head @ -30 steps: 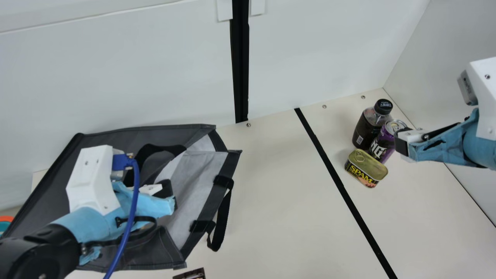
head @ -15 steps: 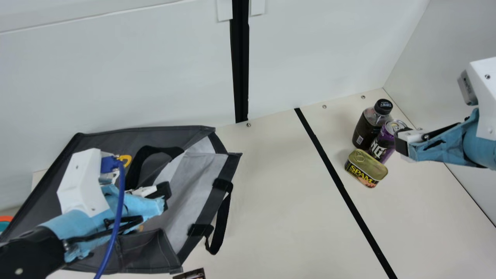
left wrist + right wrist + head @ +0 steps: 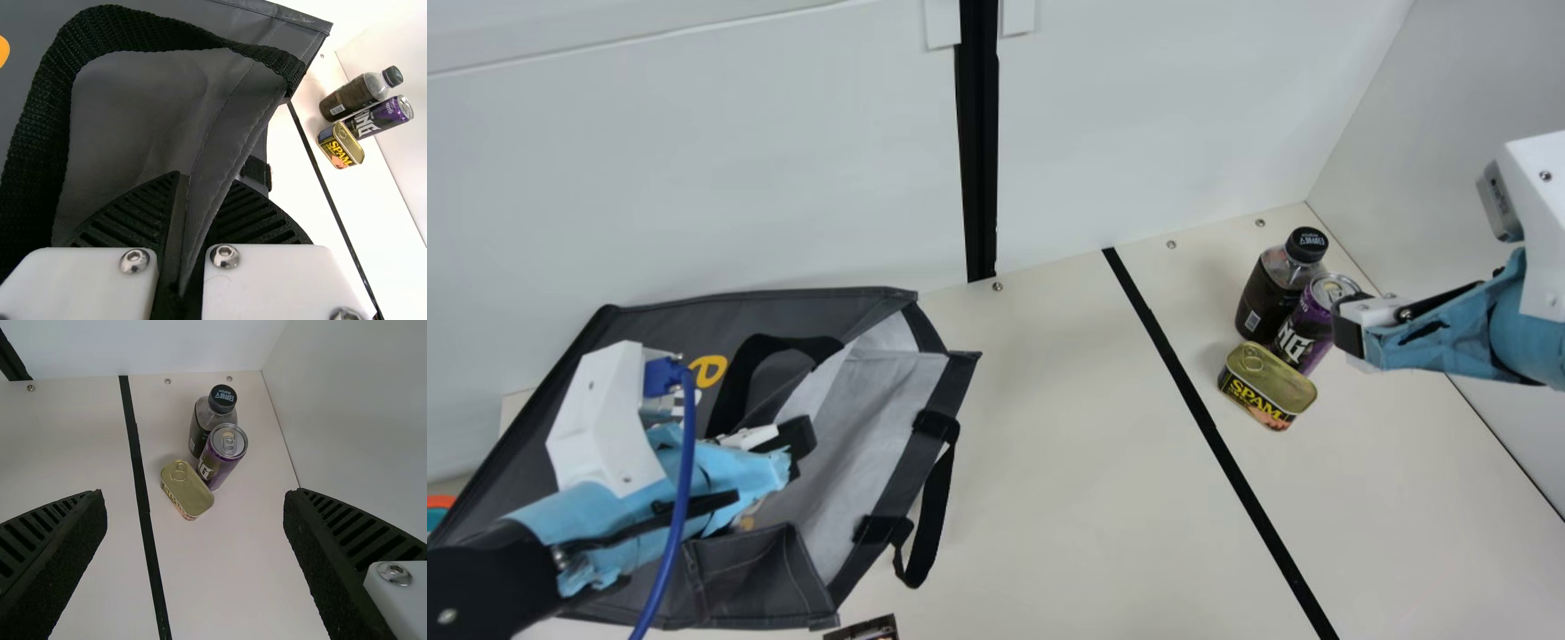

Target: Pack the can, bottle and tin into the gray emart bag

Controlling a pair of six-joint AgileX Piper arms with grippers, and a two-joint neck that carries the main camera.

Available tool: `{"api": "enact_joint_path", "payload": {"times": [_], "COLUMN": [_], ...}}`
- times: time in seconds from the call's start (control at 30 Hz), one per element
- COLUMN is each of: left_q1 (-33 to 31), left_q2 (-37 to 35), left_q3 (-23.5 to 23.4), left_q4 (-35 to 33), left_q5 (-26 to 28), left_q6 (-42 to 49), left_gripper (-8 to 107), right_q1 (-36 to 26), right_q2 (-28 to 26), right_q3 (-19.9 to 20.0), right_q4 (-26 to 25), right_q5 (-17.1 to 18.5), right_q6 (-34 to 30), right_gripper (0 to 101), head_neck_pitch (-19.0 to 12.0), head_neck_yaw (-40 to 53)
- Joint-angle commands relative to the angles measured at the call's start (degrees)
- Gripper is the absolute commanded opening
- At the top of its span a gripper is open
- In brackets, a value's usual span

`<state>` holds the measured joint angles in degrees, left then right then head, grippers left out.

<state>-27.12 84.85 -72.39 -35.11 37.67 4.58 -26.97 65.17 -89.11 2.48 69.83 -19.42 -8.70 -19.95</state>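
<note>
The gray bag (image 3: 876, 427) lies on its side at the left, its pale-lined mouth facing right. My left gripper (image 3: 796, 449) is over the bag near that mouth; in the left wrist view, the left gripper (image 3: 197, 220) is shut on a fold of the bag's gray fabric (image 3: 230, 133). At the right, the dark bottle (image 3: 1267, 298) and purple can (image 3: 1307, 324) stand close together, with the yellow tin (image 3: 1267, 387) in front of them. My right gripper (image 3: 1356, 333) is just right of the can; the right gripper (image 3: 197, 533) stands open and holds nothing in the right wrist view.
A black strip (image 3: 1209, 427) crosses the table between bag and items. White walls (image 3: 1156, 116) rise behind and at the right. A small dark printed item (image 3: 863, 628) lies at the near edge, and an orange and teal object (image 3: 439, 508) at the far left.
My left gripper has moved a little toward the left and nearer, and the bag's mouth edge and hanging strap have shifted slightly with it. The right arm, bottle, can and tin have kept still.
</note>
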Motion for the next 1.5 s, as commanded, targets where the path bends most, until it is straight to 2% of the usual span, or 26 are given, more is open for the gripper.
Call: {"api": "enact_joint_path", "payload": {"times": [0.0, 1.17, 1.47], "left_q1": [0.0, 0.0, 0.0], "left_q2": [0.0, 0.0, 0.0], "left_q3": [0.0, 0.0, 0.0], "left_q4": [0.0, 0.0, 0.0], "left_q5": [0.0, 0.0, 0.0], "left_q6": [0.0, 0.0, 0.0], "left_gripper": [10, 10, 10], "right_q1": [0.0, 0.0, 1.8], "right_q2": [0.0, 0.0, 0.03], "right_q3": [0.0, 0.0, 0.46], "right_q4": [0.0, 0.0, -2.54], "right_q5": [0.0, 0.0, 0.07], "right_q6": [0.0, 0.0, 1.19], "right_gripper": [91, 91, 91], "head_neck_pitch": [-1.3, -1.3, -1.3], "head_neck_yaw": [-0.05, -0.05, -0.05]}}
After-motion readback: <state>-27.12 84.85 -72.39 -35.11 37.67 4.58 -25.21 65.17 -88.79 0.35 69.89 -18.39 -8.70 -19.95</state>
